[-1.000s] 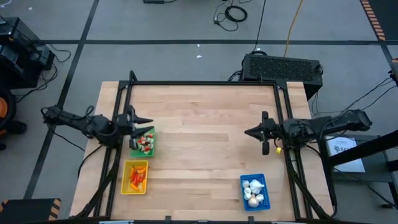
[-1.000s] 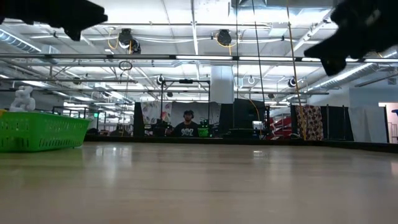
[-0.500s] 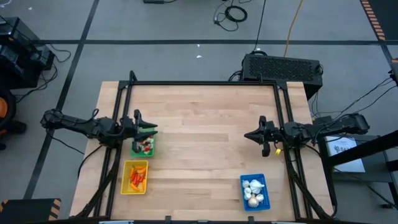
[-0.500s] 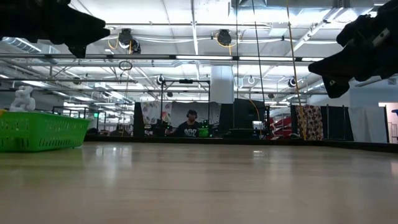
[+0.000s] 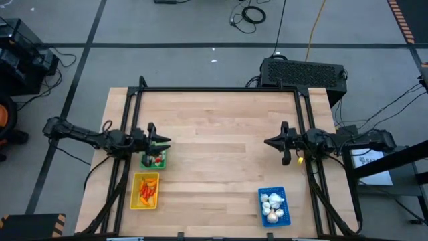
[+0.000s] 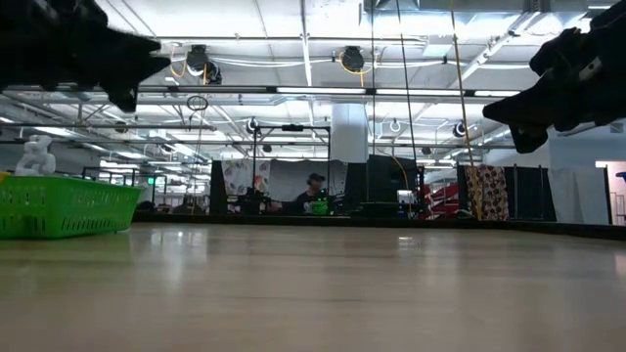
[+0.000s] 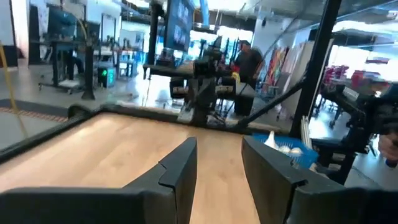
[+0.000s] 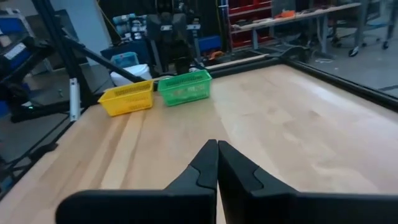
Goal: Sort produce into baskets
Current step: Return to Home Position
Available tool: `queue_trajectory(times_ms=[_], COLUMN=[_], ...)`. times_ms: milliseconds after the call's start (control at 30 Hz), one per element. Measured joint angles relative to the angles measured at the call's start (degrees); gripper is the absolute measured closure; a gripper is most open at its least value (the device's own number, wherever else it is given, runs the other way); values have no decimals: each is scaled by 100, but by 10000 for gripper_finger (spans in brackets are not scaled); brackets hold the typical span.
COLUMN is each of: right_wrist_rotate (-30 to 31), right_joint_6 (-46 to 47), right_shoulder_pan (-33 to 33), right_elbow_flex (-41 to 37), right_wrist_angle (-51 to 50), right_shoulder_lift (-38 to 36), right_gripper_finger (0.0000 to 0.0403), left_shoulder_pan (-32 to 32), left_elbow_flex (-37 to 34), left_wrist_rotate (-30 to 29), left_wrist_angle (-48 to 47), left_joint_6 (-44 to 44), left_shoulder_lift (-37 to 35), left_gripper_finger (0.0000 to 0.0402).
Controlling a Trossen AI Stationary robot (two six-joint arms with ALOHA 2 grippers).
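Observation:
Three baskets stand on the wooden table. The green basket (image 5: pixel 154 159) at the left holds small red, white and green pieces. The yellow basket (image 5: pixel 145 190) nearer the front holds orange and red pieces. The blue basket (image 5: pixel 274 205) at the front right holds white bulbs. My left gripper (image 5: pixel 162 142) hangs open and empty above the green basket's far end; its fingers stand apart in the left wrist view (image 7: pixel 217 168). My right gripper (image 5: pixel 269 142) is shut and empty above the table's right half; it also shows in the right wrist view (image 8: pixel 216 163).
A black frame (image 5: pixel 221 89) runs along the table's far, left and right edges. The middle of the table (image 5: pixel 221 154) is bare wood. In the low view the green basket (image 6: pixel 64 205) stands at the left, and a person (image 6: pixel 315 191) is in the room behind the table.
My left gripper has moved a little toward the table's near edge and now covers the green basket's far end. My right gripper has come down a little. The baskets and their pieces have stayed in place.

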Motion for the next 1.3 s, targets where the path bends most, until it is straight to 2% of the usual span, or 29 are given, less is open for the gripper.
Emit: queue_trajectory(times_ms=[133, 233, 333, 533, 733, 867, 933, 1000, 1133, 1233, 1300], right_wrist_rotate=[-356, -569, -595, -610, -575, -593, -644, -723, -747, -733, -721], right_joint_6=[-130, -176, -233, -430, -921, -1004, -932, -971, -1094, -1239, -1310], right_shoulder_pan=[-165, -226, -229, -258, -507, -591, -605, -603, -603, -603, -603], right_elbow_flex=[0, 0, 2, 168, 626, 548, 482, 470, 262, 207, 201], right_wrist_angle=[-120, -141, -283, -939, -2000, -2164, -2146, -1955, -1276, -1076, -1081], right_shoulder_lift=[-138, -168, -170, -425, -1216, -1168, -1196, -1204, -1198, -1148, -1102], right_gripper_finger=[403, 403, 403, 403, 403, 403, 403, 403, 403, 403, 403], left_shoulder_pan=[7, 11, 16, 101, 136, 136, 139, 133, 133, 143, 142], left_elbow_flex=[-27, -25, -25, 152, 458, 394, 226, 42, -29, -32, -32], left_wrist_rotate=[49, 344, 449, 149, 105, -70, -164, -149, -158, -942, -1149], left_wrist_angle=[-374, -397, -604, -1730, -2464, -3015, -2986, -2545, -2270, -2272, -2264], left_joint_6=[-131, 16, 55, -94, -111, -418, -585, -575, -240, -300, -241], left_shoulder_lift=[-35, -76, -158, -499, -1086, -1447, -1618, -1691, -1695, -1644, -1588], left_gripper_finger=[267, 267, 267, 267, 267, 267, 267, 267, 267, 267, 267])
